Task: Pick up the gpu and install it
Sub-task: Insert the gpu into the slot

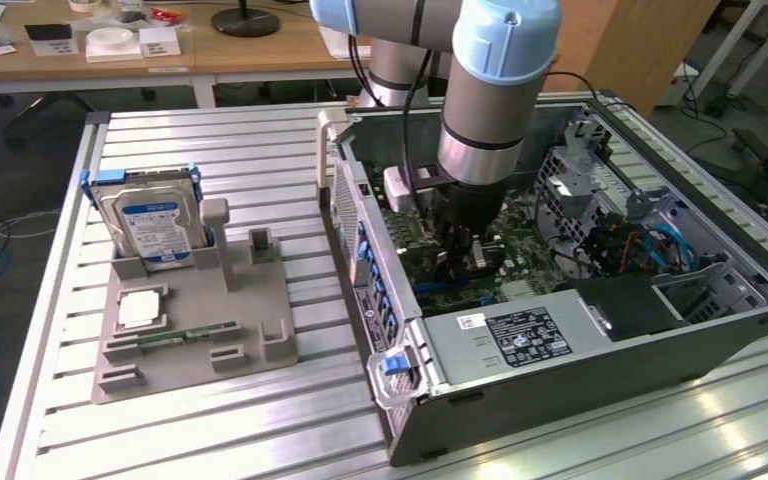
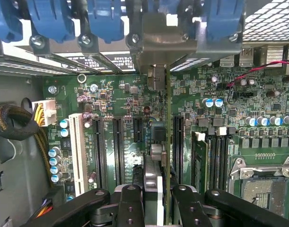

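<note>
Table: silver metal slats (image 1: 264, 150), with an open computer case (image 1: 704, 340) on top.
Gripper (image 2: 167, 201): down inside the case, fingers (image 2: 130, 203) closed tight on the gpu (image 2: 168, 142).
Gpu: thin card standing on its edge between the fingers, right over the green board (image 2: 120, 94) and its black slots (image 2: 118, 142).
Hard drive (image 1: 157, 225): well off to one side, in a gray holder (image 1: 257, 330).

gpu (image 2: 168, 142): thin card seen edge-on in wrist view, standing upright, running vertically through frame center over the green motherboard, silver bracket end at top center. In exterior view it sits at frame center, inside the open case.
</note>
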Available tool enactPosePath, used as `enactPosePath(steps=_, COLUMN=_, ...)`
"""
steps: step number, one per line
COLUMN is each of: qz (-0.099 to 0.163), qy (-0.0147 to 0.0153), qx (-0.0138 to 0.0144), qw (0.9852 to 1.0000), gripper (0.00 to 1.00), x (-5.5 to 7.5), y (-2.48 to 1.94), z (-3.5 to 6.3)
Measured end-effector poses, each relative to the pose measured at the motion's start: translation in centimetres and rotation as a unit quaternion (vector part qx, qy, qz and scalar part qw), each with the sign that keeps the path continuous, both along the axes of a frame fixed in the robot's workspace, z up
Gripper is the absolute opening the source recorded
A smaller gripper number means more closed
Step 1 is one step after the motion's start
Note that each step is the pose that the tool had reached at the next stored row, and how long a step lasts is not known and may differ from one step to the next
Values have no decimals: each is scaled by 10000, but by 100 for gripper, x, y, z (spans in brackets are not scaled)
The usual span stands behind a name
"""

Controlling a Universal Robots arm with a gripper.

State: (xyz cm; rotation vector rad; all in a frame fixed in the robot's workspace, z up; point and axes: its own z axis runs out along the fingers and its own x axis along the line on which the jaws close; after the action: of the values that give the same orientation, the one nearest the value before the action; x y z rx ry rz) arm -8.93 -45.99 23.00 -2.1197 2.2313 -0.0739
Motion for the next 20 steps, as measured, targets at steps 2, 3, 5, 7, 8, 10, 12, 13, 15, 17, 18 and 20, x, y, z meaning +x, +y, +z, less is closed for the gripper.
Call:
enactPosePath(steps=2, qz=0, qy=19, qx=1, qw=10000, gripper=28, x=1, y=0, z=-1)
enactPosePath(steps=3, qz=1, qy=31, qx=1, qw=10000, gripper=28, x=1, y=0, z=-1)
enactPosePath(steps=5, qz=0, qy=49, qx=0, qw=10000, gripper=28, x=0, y=0, z=-1)
enactPosePath(steps=7, qz=0, qy=51, qx=1, qw=10000, gripper=28, x=0, y=0, z=-5)
enactPosePath(steps=8, qz=0, qy=51, qx=2, qw=10000, gripper=28, x=1, y=0, z=-9)
enactPosePath(steps=10, qz=1, qy=53, qx=1, qw=10000, gripper=28, x=1, y=0, z=-18)
enactPosePath(steps=12, qz=1, qy=54, qx=0, qw=10000, gripper=28, x=1, y=0, z=-28)
enactPosePath(steps=13, qz=1, qy=55, qx=0, qw=10000, gripper=28, x=1, y=0, z=-32)
enactPosePath(steps=15, qz=1, qy=58, qx=0, qw=10000, gripper=28, x=1, y=0, z=-41)
enactPosePath(steps=17, qz=1, qy=60, qx=0, qw=10000, gripper=28, x=1, y=0, z=-52)
enactPosePath(steps=18, qz=0, qy=62, qx=1, qw=10000, gripper=28, x=1, y=0, z=-58)
enactPosePath(steps=20, qz=1, qy=66, qx=-1, qw=10000, gripper=28, x=1, y=-1, z=-64)
